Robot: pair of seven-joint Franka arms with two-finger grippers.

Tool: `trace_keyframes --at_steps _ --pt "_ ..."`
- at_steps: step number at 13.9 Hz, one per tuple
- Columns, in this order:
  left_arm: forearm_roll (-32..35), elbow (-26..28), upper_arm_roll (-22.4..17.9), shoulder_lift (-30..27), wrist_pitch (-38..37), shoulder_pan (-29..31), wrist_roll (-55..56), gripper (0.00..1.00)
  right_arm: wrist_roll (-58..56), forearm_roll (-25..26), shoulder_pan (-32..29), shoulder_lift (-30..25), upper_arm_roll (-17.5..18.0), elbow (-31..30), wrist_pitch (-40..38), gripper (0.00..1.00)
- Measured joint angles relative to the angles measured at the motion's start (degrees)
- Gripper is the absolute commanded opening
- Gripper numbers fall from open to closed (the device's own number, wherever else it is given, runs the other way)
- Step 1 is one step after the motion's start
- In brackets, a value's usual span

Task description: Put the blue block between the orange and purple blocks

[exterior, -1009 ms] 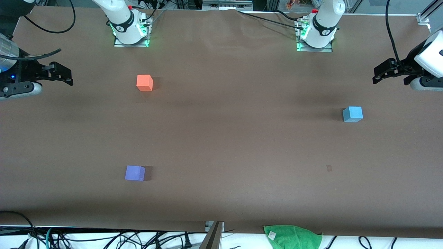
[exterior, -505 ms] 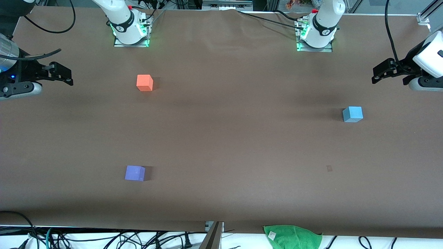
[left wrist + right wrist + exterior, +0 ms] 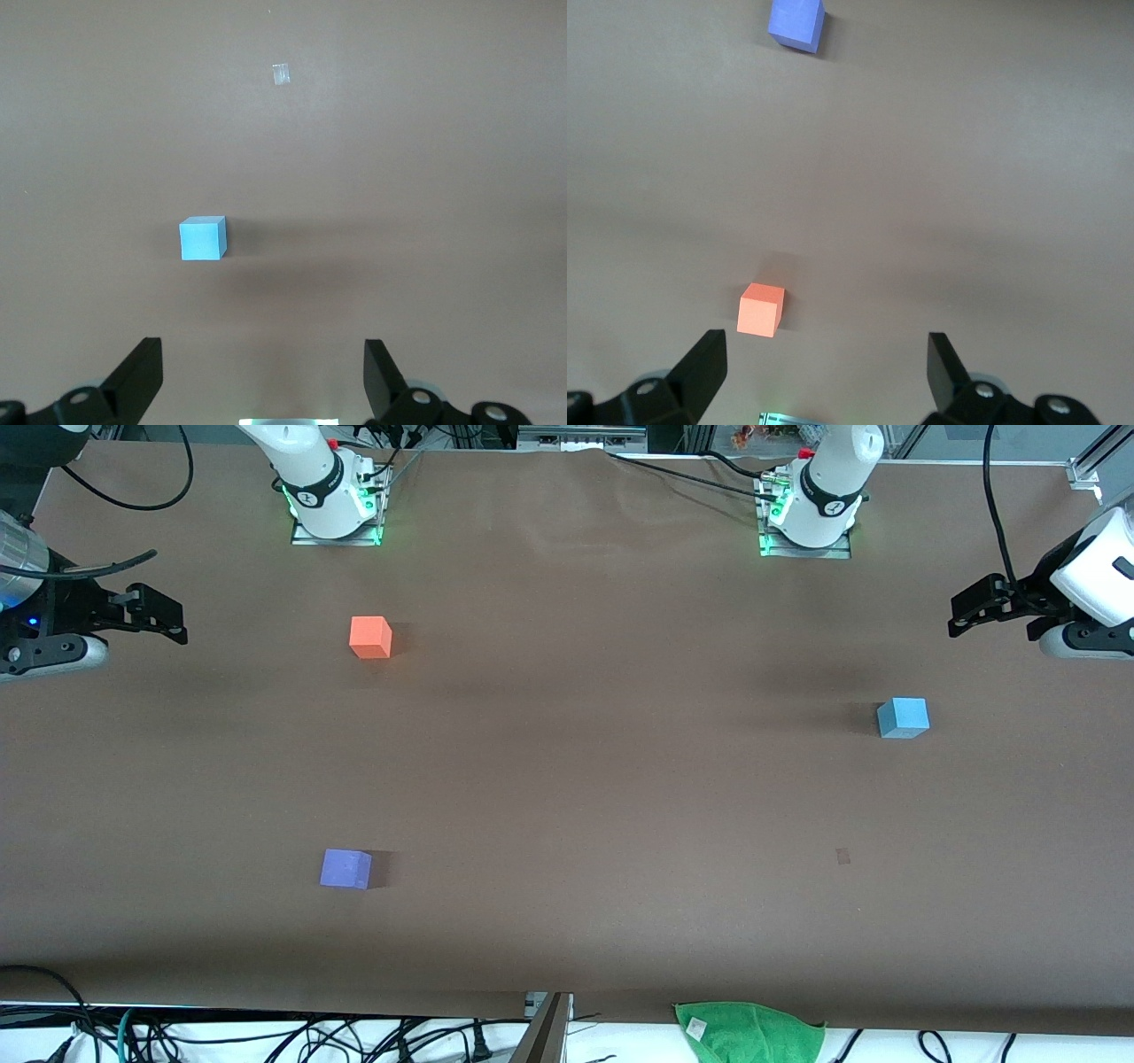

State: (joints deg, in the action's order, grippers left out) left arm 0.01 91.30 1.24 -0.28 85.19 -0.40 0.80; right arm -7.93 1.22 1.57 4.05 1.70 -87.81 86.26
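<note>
The blue block sits on the table toward the left arm's end; it also shows in the left wrist view. The orange block lies near the right arm's base. The purple block lies nearer the front camera than the orange one. Both show in the right wrist view: the orange block, the purple block. My left gripper is open and empty, up in the air at the left arm's end of the table; its jaws hang apart from the blue block. My right gripper is open and empty and waits at the right arm's end.
A green cloth lies at the table's front edge. A small pale mark is on the brown table cover. Cables hang along the front edge and by the arm bases.
My left gripper has barely moved. The blocks and the right arm have not moved.
</note>
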Motion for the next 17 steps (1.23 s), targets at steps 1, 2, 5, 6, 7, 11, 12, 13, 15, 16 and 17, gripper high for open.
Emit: trace_keyframes --at_steps 1,2,5,6,7,11,12,13,15,16,17 --pt "0.0 0.0 0.0 0.0 0.0 0.0 0.0 1.00 0.0 0.0 0.0 0.0 0.0 0.0 0.0 1.00" --pt "0.0 0.0 0.0 0.0 0.0 0.0 0.0 1.00 0.0 0.0 0.0 0.0 0.0 0.0 0.0 1.00" --pt "0.0 0.0 0.0 0.0 0.0 0.0 0.0 1.00 0.0 0.0 0.0 0.0 0.0 0.0 0.0 1.00" --pt "0.0 0.0 0.0 0.0 0.0 0.0 0.0 1.00 0.0 0.0 0.0 0.0 0.0 0.0 0.0 1.00" --pt "0.0 0.0 0.0 0.0 0.0 0.0 0.0 1.00 0.0 0.0 0.0 0.0 0.0 0.0 0.0 1.00" --pt "0.3 0.3 -0.3 0.8 0.0 0.6 0.0 1.00 0.0 0.0 0.0 0.0 0.0 0.0 0.0 1.00" --pt "0.5 0.4 -0.4 1.5 0.0 1.7 0.0 1.00 0.0 0.0 0.0 0.0 0.0 0.0 0.0 1.00" --pt "0.7 0.5 -0.5 2.5 0.0 3.0 0.0 1.00 0.0 0.0 0.0 0.0 0.0 0.0 0.0 1.00" --pt "0.7 1.3 -0.6 5.2 -0.3 5.8 -0.3 1.00 0.0 0.0 0.0 0.0 0.0 0.0 0.0 1.00" --pt "0.8 2.8 -0.6 6.4 -0.2 6.7 -0.5 1.00 0.0 0.0 0.0 0.0 0.0 0.0 0.0 1.00" --pt "1.2 4.6 -0.6 7.3 0.7 7.3 -0.5 1.00 0.0 0.0 0.0 0.0 0.0 0.0 0.0 1.00"
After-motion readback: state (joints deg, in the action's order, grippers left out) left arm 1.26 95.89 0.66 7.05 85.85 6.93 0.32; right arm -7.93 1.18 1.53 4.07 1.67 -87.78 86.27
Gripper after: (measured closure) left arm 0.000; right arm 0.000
